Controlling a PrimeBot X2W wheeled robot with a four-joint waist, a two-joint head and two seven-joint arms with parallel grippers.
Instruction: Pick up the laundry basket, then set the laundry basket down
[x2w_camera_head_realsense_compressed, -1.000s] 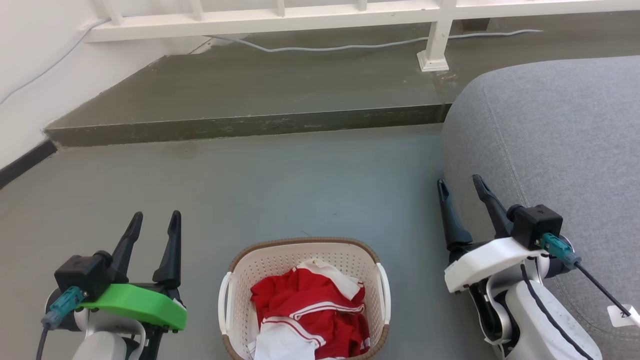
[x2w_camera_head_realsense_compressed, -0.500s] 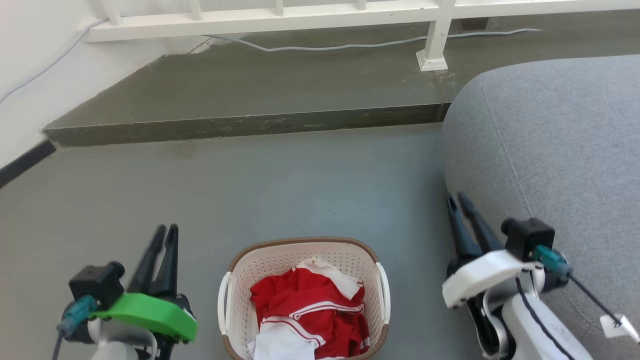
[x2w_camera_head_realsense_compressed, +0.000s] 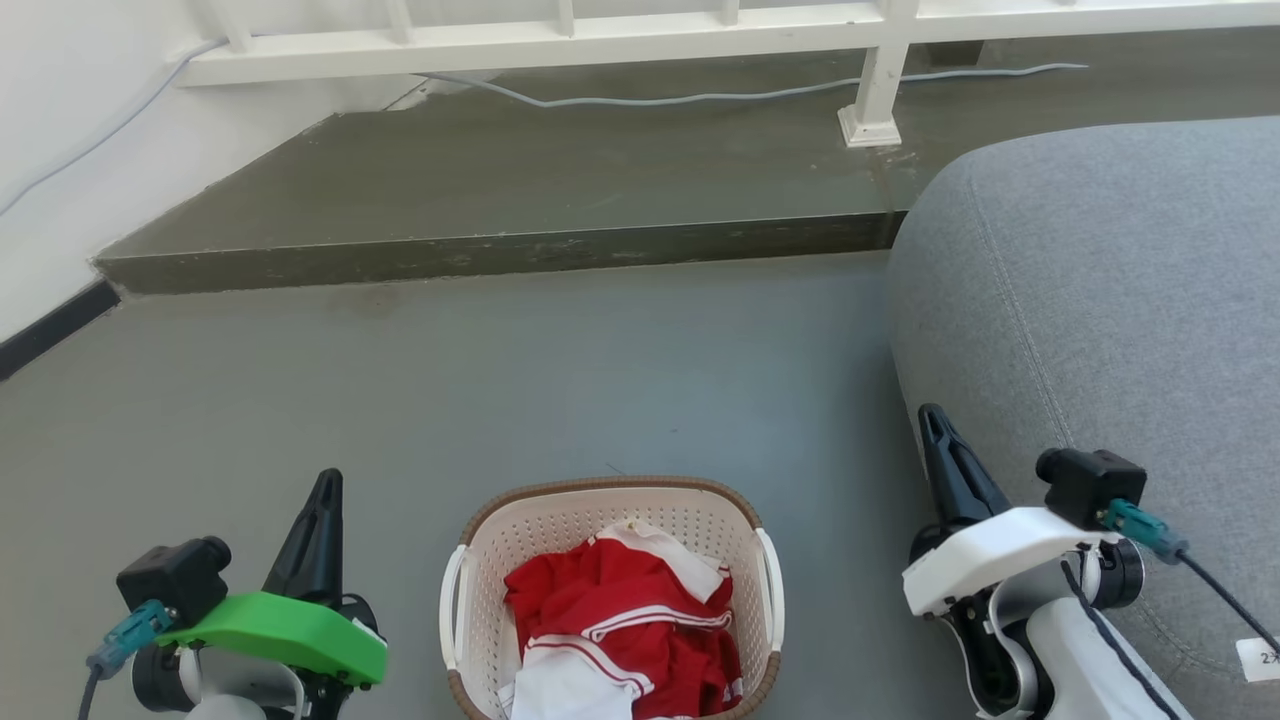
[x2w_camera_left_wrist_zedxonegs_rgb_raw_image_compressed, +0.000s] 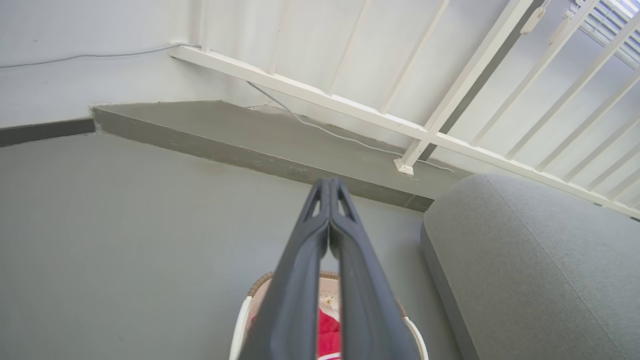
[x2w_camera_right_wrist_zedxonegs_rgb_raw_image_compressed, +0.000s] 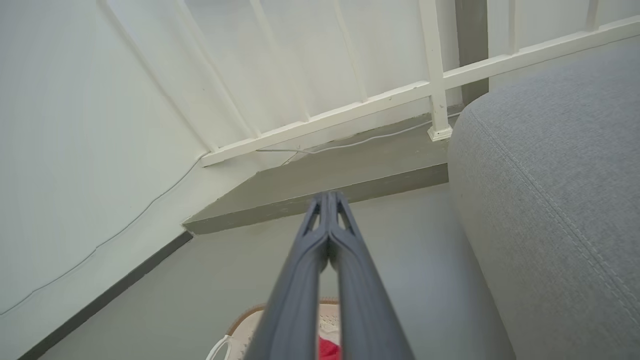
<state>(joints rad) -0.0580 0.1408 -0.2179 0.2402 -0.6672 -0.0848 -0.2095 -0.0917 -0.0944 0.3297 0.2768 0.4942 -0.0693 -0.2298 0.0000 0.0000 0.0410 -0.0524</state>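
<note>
The laundry basket (x2w_camera_head_realsense_compressed: 600, 522) sits on the floor (x2w_camera_head_realsense_compressed: 600, 380) near the robot, with red clothes (x2w_camera_head_realsense_compressed: 620, 600) inside. The left end effector (x2w_camera_head_realsense_compressed: 326, 482) and right end effector (x2w_camera_head_realsense_compressed: 932, 415), wide open a second ago, are now pinched closed on nothing, so the basket is not held. Both sit low beside it, pointing at the far step (x2w_camera_head_realsense_compressed: 500, 255).

- Setting: home interior, living area.
- Right: grey upholstered sofa (x2w_camera_head_realsense_compressed: 1100, 280), stitched seams visible.
- Near: laundry basket (x2w_camera_head_realsense_compressed: 610, 483) holding red and white clothes (x2w_camera_head_realsense_compressed: 620, 610), on grey floor (x2w_camera_head_realsense_compressed: 500, 380).
- Far: white railing (x2w_camera_head_realsense_compressed: 600, 38) on raised step (x2w_camera_head_realsense_compressed: 500, 180); loose cable (x2w_camera_head_realsense_compressed: 700, 97) along it.
</note>
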